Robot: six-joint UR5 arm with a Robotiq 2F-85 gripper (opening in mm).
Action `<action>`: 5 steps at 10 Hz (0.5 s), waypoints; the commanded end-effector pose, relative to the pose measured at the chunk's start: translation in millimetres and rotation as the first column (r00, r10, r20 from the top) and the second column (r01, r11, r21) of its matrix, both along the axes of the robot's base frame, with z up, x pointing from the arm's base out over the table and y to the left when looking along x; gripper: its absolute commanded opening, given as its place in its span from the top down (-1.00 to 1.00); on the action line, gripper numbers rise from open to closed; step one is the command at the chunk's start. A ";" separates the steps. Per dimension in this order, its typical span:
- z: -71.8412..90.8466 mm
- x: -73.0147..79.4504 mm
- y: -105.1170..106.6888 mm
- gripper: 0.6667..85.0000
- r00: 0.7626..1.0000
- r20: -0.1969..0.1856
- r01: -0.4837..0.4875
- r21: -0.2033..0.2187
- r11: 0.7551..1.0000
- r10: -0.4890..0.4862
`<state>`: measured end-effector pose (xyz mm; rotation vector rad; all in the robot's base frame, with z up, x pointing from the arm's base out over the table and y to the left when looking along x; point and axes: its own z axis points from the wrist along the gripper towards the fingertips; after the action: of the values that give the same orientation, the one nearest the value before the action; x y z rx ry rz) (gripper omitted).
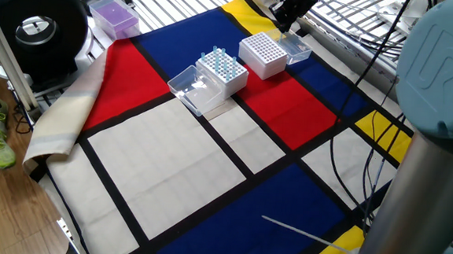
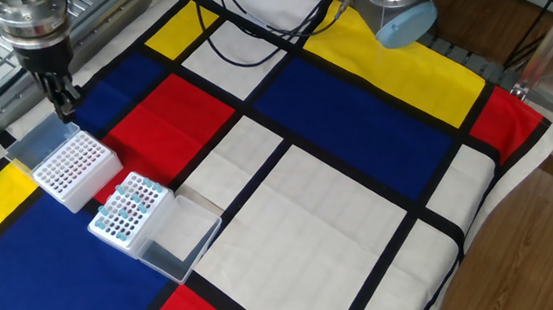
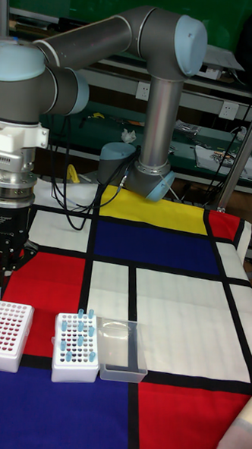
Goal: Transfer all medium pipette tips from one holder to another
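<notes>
Up over the far edge of the empty box (image 2: 77, 169), by its clear lid (image 2: 33, 146): the end effector (image 2: 63, 101), dark, pointing straight down, holding a blue tip. Fingers close together, pinching the tip. Just below and beside it, the empty box, white with many little holes, no blue in any hole that shows. Next along, touching or nearly touching that one, the second box (image 2: 130, 209) with the blue tips (image 2: 120, 202) standing straight up in it, long way up and down, points hidden in the holes. A clear lid (image 2: 180, 240) lying open on the far side of that second box. Both boxes on a cloth (image 2: 354, 118) of red, blue, yellow and white squares spread over the bench. From the end effector, the blue tips lie past the empty box, lower down and nearer the middle of the cloth. Probably a short trip sideways over the empty box, then straight down, to put the held tip into one of its holes.
</notes>
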<state>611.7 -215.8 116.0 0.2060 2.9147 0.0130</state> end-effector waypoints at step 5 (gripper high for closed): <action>-3.4 0.4 -1.2 0.98 1.000 0.022 -0.011 0.028 1.000 0.011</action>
<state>610.3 -217.1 113.1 0.1911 2.9076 0.0313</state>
